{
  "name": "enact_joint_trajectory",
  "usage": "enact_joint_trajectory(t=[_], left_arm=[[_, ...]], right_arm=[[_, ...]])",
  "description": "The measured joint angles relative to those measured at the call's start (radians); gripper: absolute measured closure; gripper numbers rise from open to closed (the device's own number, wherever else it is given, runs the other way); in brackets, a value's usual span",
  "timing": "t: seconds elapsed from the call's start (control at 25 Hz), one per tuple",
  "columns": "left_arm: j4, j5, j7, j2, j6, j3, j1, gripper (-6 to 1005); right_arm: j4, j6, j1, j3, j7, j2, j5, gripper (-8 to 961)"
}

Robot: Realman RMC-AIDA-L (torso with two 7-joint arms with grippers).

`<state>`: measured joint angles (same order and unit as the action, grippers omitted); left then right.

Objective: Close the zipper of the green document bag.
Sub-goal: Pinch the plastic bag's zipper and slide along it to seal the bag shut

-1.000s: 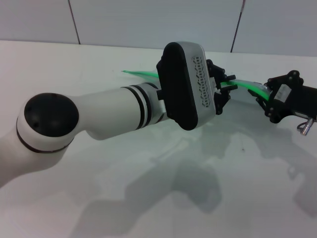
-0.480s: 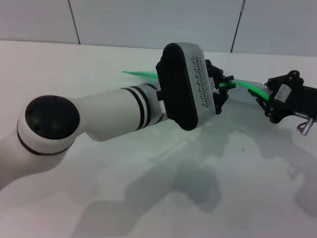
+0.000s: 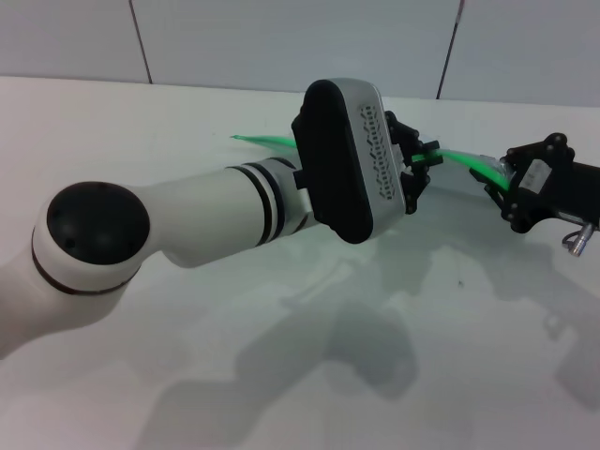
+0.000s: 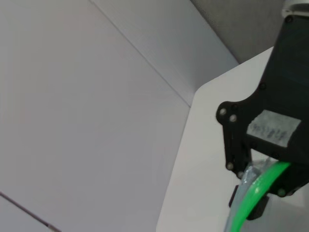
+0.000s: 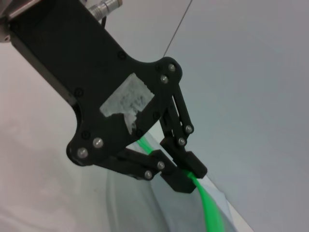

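Note:
The zipper [image 3: 270, 141] is a thin bright green strip running from the far middle of the white table [image 3: 141, 122] rightward. It arches up off the surface between my two grippers. My left gripper [image 3: 419, 167] is shut on the strip partway along, as the right wrist view also shows for the left gripper [image 5: 187, 175] and zipper [image 5: 211, 211]. The slider is hidden between those fingers. My right gripper [image 3: 499, 187] is shut on the right end of the green document bag [image 3: 485, 162]; the left wrist view shows the right gripper [image 4: 263, 187] on the zipper [image 4: 247, 205]. The bag's translucent sheet [image 5: 145, 203] hangs below.
My left forearm [image 3: 216, 220] and wrist housing [image 3: 347, 150] cross the middle of the head view and hide the table behind them. A pale panelled wall [image 3: 281, 42] stands just beyond the table's far edge.
My left gripper has crept slightly left and away along the green strip. The right gripper has stayed where it was.

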<state>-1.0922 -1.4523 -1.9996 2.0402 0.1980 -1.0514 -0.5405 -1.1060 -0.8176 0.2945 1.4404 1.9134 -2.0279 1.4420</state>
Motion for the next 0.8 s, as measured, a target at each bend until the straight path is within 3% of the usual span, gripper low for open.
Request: enact_joint_trajectory(t=[0.8], left_arm=[[0.060, 0.047, 0.002, -0.007, -0.052, -0.031, 0.073, 906]], right_arm=[[0.000, 0.000, -0.015, -0.033, -0.001, -0.001, 0.000, 897]])
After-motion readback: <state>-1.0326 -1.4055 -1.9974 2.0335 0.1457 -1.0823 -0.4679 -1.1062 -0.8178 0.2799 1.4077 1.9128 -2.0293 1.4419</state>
